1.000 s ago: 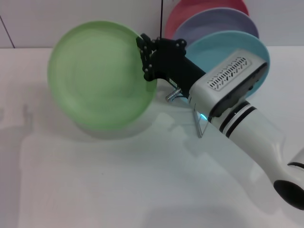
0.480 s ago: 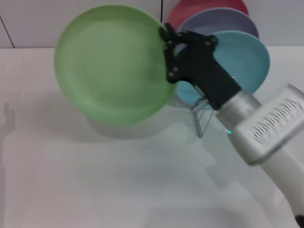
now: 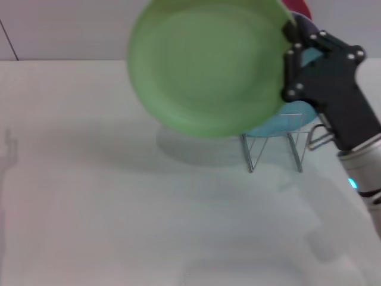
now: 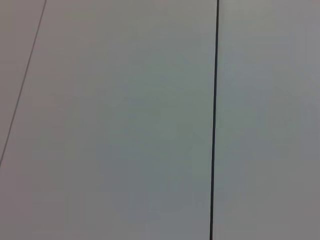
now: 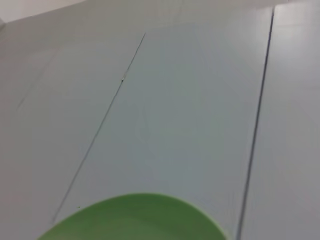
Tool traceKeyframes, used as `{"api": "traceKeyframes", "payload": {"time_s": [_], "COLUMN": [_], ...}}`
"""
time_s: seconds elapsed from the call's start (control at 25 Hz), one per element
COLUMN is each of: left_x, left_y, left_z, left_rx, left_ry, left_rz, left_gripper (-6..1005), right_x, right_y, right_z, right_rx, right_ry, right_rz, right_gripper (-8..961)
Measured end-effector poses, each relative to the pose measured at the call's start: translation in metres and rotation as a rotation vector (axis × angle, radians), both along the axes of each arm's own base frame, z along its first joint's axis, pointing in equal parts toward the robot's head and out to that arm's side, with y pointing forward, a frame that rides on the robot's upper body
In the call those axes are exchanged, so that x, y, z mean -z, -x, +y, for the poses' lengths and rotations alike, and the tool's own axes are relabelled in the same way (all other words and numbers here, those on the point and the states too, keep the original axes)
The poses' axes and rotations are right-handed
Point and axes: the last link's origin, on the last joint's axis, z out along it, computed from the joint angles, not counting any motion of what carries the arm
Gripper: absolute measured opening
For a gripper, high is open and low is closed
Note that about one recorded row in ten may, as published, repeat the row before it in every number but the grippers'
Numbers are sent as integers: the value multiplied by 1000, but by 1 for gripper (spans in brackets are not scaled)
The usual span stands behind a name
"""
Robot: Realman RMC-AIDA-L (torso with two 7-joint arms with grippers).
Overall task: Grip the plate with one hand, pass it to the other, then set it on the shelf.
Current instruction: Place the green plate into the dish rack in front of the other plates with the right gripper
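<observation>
The light green plate (image 3: 208, 62) is held up in the air, tilted, in front of the wire rack (image 3: 274, 149). My right gripper (image 3: 293, 59) is shut on the plate's right rim. The plate's edge also shows in the right wrist view (image 5: 135, 217). The rack's silver loops stand on the table at the right, below the plate. My left gripper is out of view; the left wrist view shows only a plain grey wall.
A turquoise-blue plate (image 3: 280, 122) stands in the rack behind the green one, with a lavender plate (image 3: 312, 27) and a red plate (image 3: 300, 9) behind it, mostly hidden. The white table (image 3: 119, 208) stretches left and to the front.
My right gripper has carried the green plate up and to the right, from left of the rack to in front of it. The arm has swung right.
</observation>
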Motion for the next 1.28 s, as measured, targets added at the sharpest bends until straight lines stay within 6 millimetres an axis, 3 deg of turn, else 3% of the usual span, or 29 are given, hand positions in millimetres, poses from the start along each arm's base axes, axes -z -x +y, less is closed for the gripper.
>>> {"api": "traceKeyframes", "payload": {"time_s": [0.28,0.68,1.0,1.28], "left_x": [8,18,27,37], "left_y": [-4,-8,-15,-27], "left_z": [-2,-9,-12,-13], "left_rx": [11,25,54,100], "left_ry": [26,53,91,127], "left_rz": [-15,-47,-55,-83], "left_gripper": [577,577,577,576], "right_x": [-40,-82,-90,-87], "right_y": [-33,-62,-69,-61], "right_z": [3,-1,3,9], "right_rx": [19,25,48,1], "right_ry": [-66,-73,-85,-110], "right_rz": [63,185,117,-11], "right_gripper": [22,22,22,23]}}
